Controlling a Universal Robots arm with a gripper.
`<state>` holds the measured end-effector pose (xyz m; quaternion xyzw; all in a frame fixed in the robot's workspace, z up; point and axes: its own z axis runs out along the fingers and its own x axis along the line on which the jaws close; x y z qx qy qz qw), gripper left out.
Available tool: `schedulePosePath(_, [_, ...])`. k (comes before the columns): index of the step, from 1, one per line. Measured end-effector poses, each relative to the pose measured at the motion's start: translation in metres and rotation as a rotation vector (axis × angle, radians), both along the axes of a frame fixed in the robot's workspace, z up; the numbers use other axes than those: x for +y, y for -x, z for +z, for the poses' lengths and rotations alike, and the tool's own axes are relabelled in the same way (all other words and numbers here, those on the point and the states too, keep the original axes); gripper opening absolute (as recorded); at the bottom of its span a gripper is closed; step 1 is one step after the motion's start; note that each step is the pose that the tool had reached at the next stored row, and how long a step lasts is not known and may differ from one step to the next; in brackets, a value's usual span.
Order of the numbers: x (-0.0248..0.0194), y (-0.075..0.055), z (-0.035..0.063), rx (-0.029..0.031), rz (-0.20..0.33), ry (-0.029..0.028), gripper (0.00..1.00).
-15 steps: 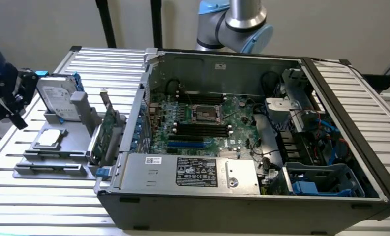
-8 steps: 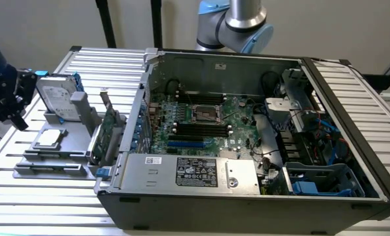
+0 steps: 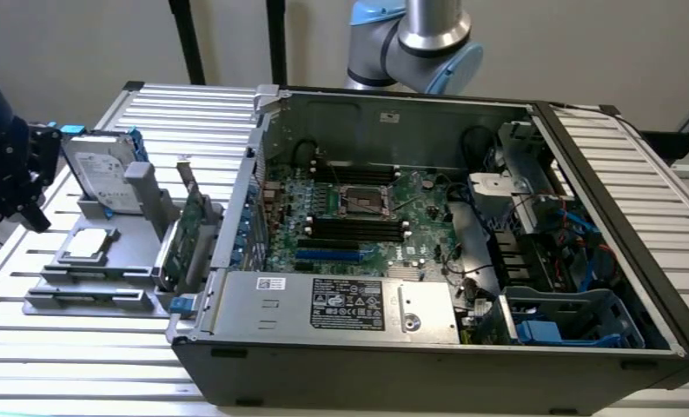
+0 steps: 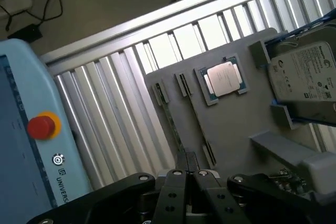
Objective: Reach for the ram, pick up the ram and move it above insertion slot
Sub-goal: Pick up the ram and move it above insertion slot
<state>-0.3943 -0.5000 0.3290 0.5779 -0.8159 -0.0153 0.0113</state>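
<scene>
Ribbed metal tabletop (image 3: 66, 365), pale wall behind. On it you've got 1 open PC case (image 3: 437, 356) in the middle and 1 grey fixture (image 3: 135, 261) just beside the case's wall on the exterior view's left.

The fixture carries 1 hard drive (image 3: 95, 169) standing on edge at the back, 1 CPU (image 3: 89, 245) lying flat mid-tray, and 1 expansion card (image 3: 188, 234) upright next to the case wall. In the wrist view you can also see 2 narrow holder slots. The ram (image 4: 170, 124) stands on edge in the one farther from the CPU, a thin strip running toward the fingers (image 4: 176, 192).

Your gripper (image 3: 14, 213) hangs at the exterior view's left edge, off the fixture's outer side and apart from the drive. The fingers look pressed together w/ nothing held, their tips well above the ram. They don't touch it.

Inside the case, the dark insertion slots (image 3: 356, 229) lie just beside the CPU socket (image 3: 361, 200); can't count them surely. The case wall and the card stand between the ram and those slots.

Bare slats are free in front of the fixture. 1 teach pendant (image 4: 31, 129) w/ red button sits past the tabletop's edge.
</scene>
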Motion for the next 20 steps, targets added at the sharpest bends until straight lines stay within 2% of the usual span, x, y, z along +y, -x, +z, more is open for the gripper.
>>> schedulePosePath(13, [0.0,0.0,-0.0019,-0.0032,0.23,-0.0002,0.1])
schedulePosePath(18, [0.0,-0.0019,-0.0019,-0.0033,0.246,-0.001,0.12])
schedulePosePath(20, [0.0,-0.0023,-0.002,-0.0034,0.246,-0.0011,0.24])
